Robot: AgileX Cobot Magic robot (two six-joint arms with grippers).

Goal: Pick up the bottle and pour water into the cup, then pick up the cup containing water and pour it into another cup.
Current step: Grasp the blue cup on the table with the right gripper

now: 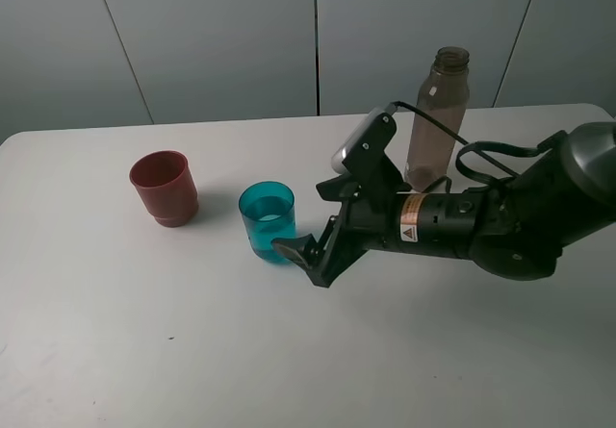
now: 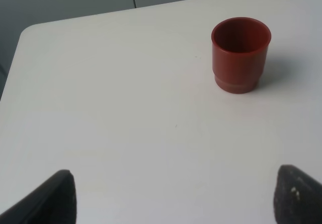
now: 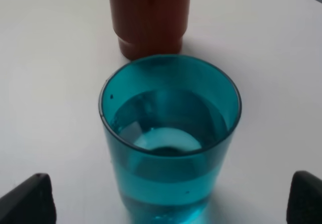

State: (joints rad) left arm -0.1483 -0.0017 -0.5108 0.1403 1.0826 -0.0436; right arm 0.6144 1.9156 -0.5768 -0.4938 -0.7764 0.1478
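Teal cup (image 1: 267,218) has water, so I'm onto pour two: right tool (image 1: 306,218) spread wide, next I slide in and squeeze.

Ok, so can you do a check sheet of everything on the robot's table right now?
Surface: white table, bare apart from the job's things.
Bottle: smoky brown bottle stands upright with no cap, at the back behind the right arm.
Teal cup: see-through teal cup stands upright with water in it.
Red-brown cup: red-brown cup stands upright, apart from the teal cup, nothing seen inside.
Clutter: nothing seen.
Right gripper: right gripper is open, low at the teal cup, one finger on each side, not gripping.
Left gripper: left gripper is open and holds nothing.
Cables: black cable loops along the right arm, off the table.
Surroundings: plain grey panelled wall.
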